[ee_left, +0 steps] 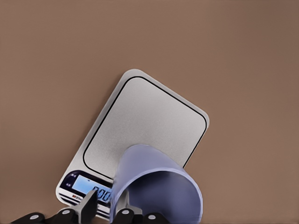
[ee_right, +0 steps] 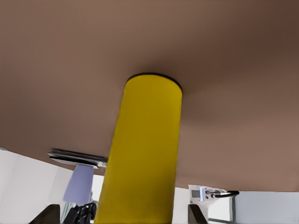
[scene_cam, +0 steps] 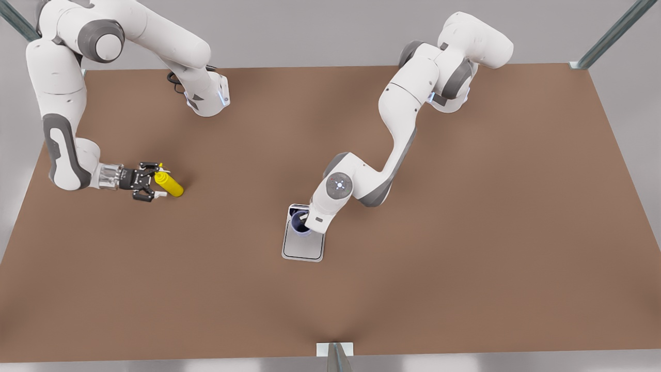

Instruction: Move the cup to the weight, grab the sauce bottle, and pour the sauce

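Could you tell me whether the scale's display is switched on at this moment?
On: the flat silver kitchen scale's display strip glows pale blue with dark digits, beside the lavender-blue cup.

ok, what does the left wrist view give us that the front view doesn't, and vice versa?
Left wrist view: the display of the weight is lit, with the left pincer at the cup over that display end.
Front view: the yellow sauce bottle on the table, between the jaws of the open right pincer, well away from the weight. Both arms also appear.
Shared: the cup at the weight, and the brown table.
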### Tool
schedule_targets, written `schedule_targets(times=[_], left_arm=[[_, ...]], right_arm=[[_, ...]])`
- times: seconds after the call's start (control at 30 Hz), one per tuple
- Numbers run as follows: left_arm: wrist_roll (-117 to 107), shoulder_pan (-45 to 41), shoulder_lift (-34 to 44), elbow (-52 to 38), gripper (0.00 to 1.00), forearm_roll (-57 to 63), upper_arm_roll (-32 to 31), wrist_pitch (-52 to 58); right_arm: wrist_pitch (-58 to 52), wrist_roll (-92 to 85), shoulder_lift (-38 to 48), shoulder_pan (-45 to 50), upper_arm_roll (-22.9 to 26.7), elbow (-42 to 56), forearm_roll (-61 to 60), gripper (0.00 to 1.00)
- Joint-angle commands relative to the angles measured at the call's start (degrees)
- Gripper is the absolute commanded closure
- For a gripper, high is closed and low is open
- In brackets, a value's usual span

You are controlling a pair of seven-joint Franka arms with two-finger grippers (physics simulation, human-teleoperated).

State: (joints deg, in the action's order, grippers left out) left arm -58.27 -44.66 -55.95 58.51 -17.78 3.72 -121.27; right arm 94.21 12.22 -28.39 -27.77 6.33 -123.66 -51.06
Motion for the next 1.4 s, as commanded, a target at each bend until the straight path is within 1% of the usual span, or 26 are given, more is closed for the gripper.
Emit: schedule_targets(times=[0.0, 0.03, 0.07, 0.13, 0.2, 0.23, 0.27, 0.3, 0.33, 0.37, 0.4, 0.43, 0.5, 0.57, 0.6, 0.63, 0.73, 0.8, 0.87, 0.9, 0.93, 1.1, 1.17, 1.23, 1.3, 1.37], left_arm=[[0.1, 0.0, 0.0, -0.1, 0.01, -0.3, 0.0, 0.2], [0.0, 0.1, 0.5, 0.0, 0.0, -0.4, -0.1, 0.8], [-0.1, 0.3, 0.8, 0.0, 0.0, -0.7, -0.3, 0.9], [-0.1, 0.5, 3.8, 0.0, 0.0, -0.9, -0.2, 6.4], [-1.1, 1.1, 7.3, 0.2, 0.0, -1.2, 0.1, 12.7], [-0.5, 1.4, 10.5, 0.1, 0.0, -0.6, 0.6, 19.0], [-1.1, 1.4, 13.1, 0.1, 0.0, -0.6, 1.5, 21.8], [-0.8, 1.4, 15.5, 0.0, 0.0, -0.6, 3.8, 25.8], [0.5, 2.2, 19.2, 0.1, 0.0, -0.6, 8.9, 32.7], [13.6, 7.3, 24.5, 0.1, 0.0, 0.6, 11.5, 41.6], [28.4, 9.6, 26.8, 0.1, 0.0, 7.3, 12.6, 46.7], [43.8, 12.1, 28.6, 0.1, 0.0, 14.0, 12.6, 48.0], [51.1, 17.6, 30.5, 0.1, 0.0, 14.7, 13.9, 51.1], [55.4, 18.1, 31.8, 0.3, 0.0, 15.1, 16.1, 55.8], [55.4, 19.6, 37.7, 9.2, 0.0, 15.1, 15.2, 53.5], [55.8, 22.1, 40.7, 14.1, 0.0, 15.3, 11.8, 47.5], [55.9, 22.2, 40.4, 13.9, 0.0, 15.3, 12.9, 49.7], [56.0, 22.2, 40.3, 14.0, 0.0, 15.2, 14.7, 50.3], [56.2, 22.2, 40.4, 14.0, 0.0, 15.3, 14.8, 50.8], [55.9, 22.2, 40.4, 13.9, 0.0, 15.3, 14.7, 51.0], [56.1, 22.2, 40.1, 14.2, 0.0, 15.3, 14.8, 51.0], [56.2, 23.0, 40.0, 13.8, 0.0, 15.1, 15.4, 52.5], [56.3, 23.0, 40.0, 13.8, 0.0, 14.7, 15.3, 52.9], [56.3, 23.0, 40.2, 13.8, 0.0, 14.5, 15.2, 53.6], [56.3, 23.0, 40.3, 13.7, 0.0, 14.4, 15.0, 53.6], [56.3, 23.0, 40.1, 13.7, 0.0, 14.5, 15.0, 53.5]], right_arm=[[0.0, -0.5, 0.0, 0.0, 0.0, 0.0, 0.0, 0.13], [0.6, -1.3, 0.0, 0.0, 0.0, -0.2, 0.1, 0.28], [0.8, -1.5, 0.0, 0.1, -0.1, -0.2, 0.1, 0.34], [2.0, -4.9, -0.1, 0.1, -0.1, -1.8, 0.1, 0.38], [2.5, -4.9, -0.4, 1.1, -0.1, -1.9, 0.0, 0.47], [2.5, -4.9, -0.8, 1.1, -0.1, -1.9, 0.0, 0.52], [2.7, -4.9, -0.8, 1.1, -0.1, -1.9, 0.0, 0.56], [2.7, -5.5, -0.8, 1.1, -0.1, -1.8, 0.0, 0.61], [2.7, -7.7, -0.8, 1.1, -0.1, -1.9, 0.0, 0.65], [2.7, -7.7, -0.8, 1.1, -0.1, -1.8, 0.0, 0.75], [2.6, -7.7, -0.9, 1.1, -0.1, -1.8, 0.0, 0.78], [2.6, -7.7, -0.9, 1.1, -0.1, -1.8, 0.0, 0.79], [1.9, -7.3, -0.5, 1.1, -0.1, -1.3, 0.0, 0.79], [0.9, -6.2, -0.3, 1.1, -0.2, -0.5, -0.9, 0.79], [0.4, -2.7, -0.1, 1.1, -0.6, 0.7, -0.8, 0.79], [-1.0, 0.9, 0.3, 1.1, -1.0, 2.7, -0.9, 0.79], [-4.5, 14.0, 1.3, 4.0, -1.1, 11.5, -0.7, 0.79], [-4.5, 24.5, 1.5, 5.0, -4.3, 18.3, 0.0, 0.79], [-3.7, 30.1, 1.6, 7.4, -6.0, 23.0, 0.6, 0.79], [0.5, 34.9, 3.9, 8.3, -10.0, 24.5, 4.8, 0.79], [3.0, 38.7, 5.1, 9.6, -11.3, 24.9, 5.8, 0.79], [9.1, 59.7, 5.2, 20.5, -11.4, 32.3, 9.8, 0.79], [11.3, 64.4, 4.3, 24.2, -11.5, 35.6, 14.6, 0.79], [14.7, 69.0, 3.8, 26.0, -15.0, 37.1, 19.9, 0.79], [21.4, 75.5, 3.3, 26.5, -21.1, 37.1, 27.0, 0.79], [26.0, 80.3, 2.5, 26.5, -25.4, 37.1, 32.9, 0.79]])
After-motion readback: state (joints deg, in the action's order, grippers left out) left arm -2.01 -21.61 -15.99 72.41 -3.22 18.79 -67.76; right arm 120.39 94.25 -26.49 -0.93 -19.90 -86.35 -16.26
